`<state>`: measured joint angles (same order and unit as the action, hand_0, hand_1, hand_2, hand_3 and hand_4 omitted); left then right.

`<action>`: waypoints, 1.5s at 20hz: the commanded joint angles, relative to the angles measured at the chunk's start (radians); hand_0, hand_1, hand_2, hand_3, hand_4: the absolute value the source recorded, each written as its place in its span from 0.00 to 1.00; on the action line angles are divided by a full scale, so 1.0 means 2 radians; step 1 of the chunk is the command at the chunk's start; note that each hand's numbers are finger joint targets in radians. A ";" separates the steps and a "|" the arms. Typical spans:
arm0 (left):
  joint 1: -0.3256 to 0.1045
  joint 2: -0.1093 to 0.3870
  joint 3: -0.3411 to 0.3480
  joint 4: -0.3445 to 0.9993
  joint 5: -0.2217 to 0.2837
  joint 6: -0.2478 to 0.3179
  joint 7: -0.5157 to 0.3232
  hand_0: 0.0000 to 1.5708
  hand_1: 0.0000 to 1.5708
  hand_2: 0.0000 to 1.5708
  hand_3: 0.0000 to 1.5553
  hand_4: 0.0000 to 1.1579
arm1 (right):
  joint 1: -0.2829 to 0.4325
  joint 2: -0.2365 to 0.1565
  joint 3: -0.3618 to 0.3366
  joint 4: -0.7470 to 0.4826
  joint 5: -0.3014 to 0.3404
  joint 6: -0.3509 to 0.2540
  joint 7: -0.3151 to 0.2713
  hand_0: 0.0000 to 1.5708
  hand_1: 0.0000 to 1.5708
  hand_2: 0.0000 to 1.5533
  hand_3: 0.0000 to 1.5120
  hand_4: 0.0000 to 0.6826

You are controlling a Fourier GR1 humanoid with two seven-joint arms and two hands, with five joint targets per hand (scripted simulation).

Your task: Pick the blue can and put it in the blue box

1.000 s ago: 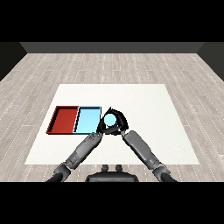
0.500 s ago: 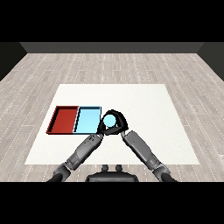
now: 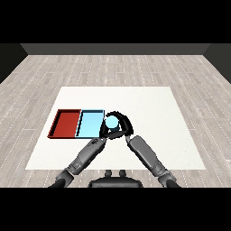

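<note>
The blue can [image 3: 112, 122] stands upright just off the right edge of the light blue tray [image 3: 89, 123], seen from above with its pale top showing. My right hand [image 3: 123, 124] is shut on the can, its black fingers curled round the far and right sides. My left hand [image 3: 104, 132] sits low against the can's near left side, at the tray's near right corner; the right hand and can partly hide it.
The red tray [image 3: 66, 123] lies directly left of the light blue tray, and the two touch. Both lie on the white table [image 3: 149, 103], with a grey plank floor around it.
My right hand has edged slightly right, and the blue can slightly left toward the light blue tray. The left hand has barely moved.
</note>
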<state>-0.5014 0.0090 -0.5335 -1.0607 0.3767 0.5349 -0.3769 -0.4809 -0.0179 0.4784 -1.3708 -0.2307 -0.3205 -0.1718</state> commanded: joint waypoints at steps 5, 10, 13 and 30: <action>-0.001 -0.004 -0.007 -0.003 0.032 0.021 -0.046 1.00 1.00 0.99 0.95 0.95 | 0.017 0.004 -0.020 0.025 0.029 0.031 -0.022 0.00 0.00 0.00 0.00 0.00; -0.018 -0.004 0.009 0.001 -0.013 0.029 -0.046 1.00 1.00 1.00 0.95 0.99 | -0.001 0.009 -0.021 -0.001 0.032 -0.031 0.001 0.00 0.00 0.00 0.00 0.00; 0.012 -0.004 0.004 -0.004 -0.035 0.032 -0.052 1.00 1.00 1.00 0.95 0.99 | 0.025 0.009 -0.062 -0.018 0.005 0.011 -0.020 0.00 0.00 0.00 0.00 0.00; -0.050 0.107 0.138 0.095 -0.057 0.002 0.007 0.98 0.98 0.98 0.95 0.98 | 0.147 -0.086 -0.173 -0.191 -0.048 0.093 -0.012 0.00 0.00 0.00 0.00 0.00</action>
<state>-0.5472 0.1564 -0.3202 -0.9369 0.2633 0.5584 -0.4166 -0.1841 -0.1737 0.1861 -1.7527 -0.3145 -0.1375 -0.1975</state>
